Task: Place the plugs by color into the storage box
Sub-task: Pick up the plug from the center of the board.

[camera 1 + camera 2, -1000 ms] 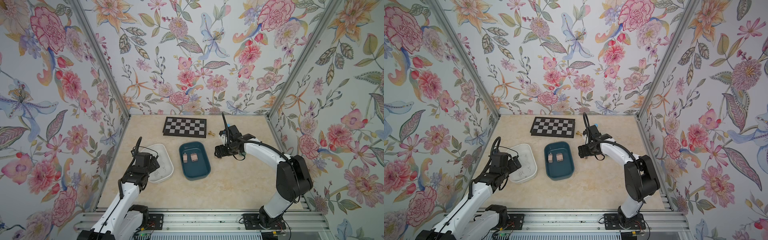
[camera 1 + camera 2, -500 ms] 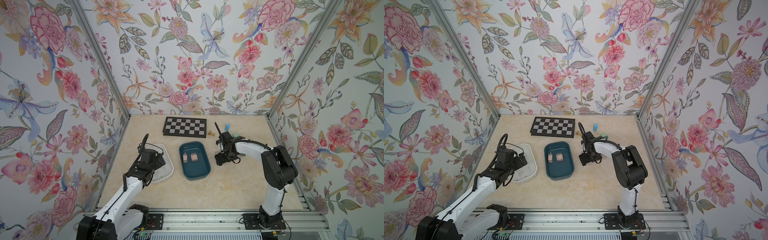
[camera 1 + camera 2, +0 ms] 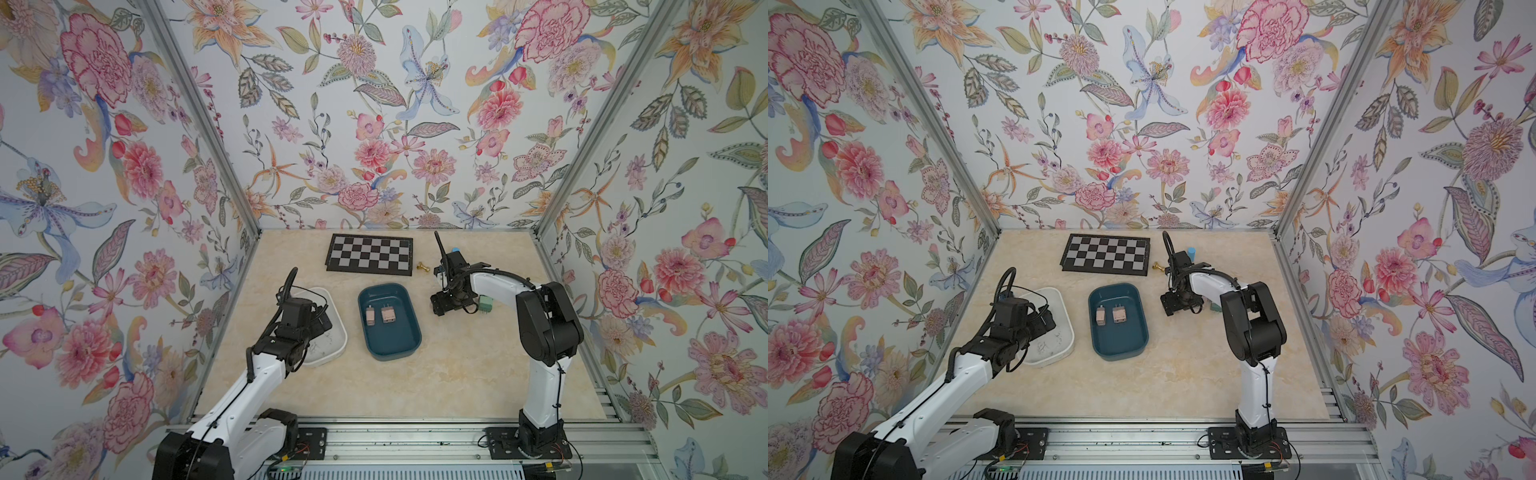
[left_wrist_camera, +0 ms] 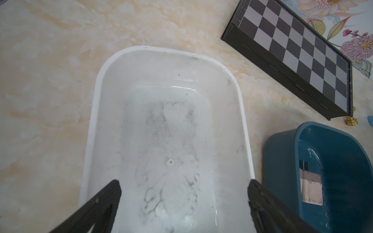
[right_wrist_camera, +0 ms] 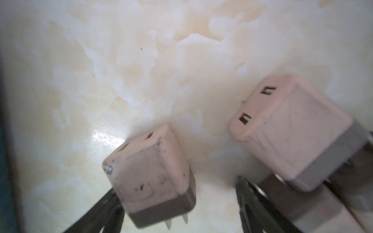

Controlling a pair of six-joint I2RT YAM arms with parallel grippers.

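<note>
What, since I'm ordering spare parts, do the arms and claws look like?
Both the left arm and right arm have white shells, black joints and a black cable looping over the wrist. The left claw and right claw have dark, flat, tapering fingers.

The mint green plastic cube plug (image 3: 485,304) shows only partly behind the white right arm (image 3: 498,286), whose wrist hides most of the light blue cylinder (image 3: 456,250); two dusty pink cube plugs (image 5: 153,173) (image 5: 290,129) look blurred

A robot laboratory cell is seen: printed flower panels (image 3: 374,124) are framed by aluminium profiles (image 3: 205,124) above a mounting rail (image 3: 415,436).
</note>
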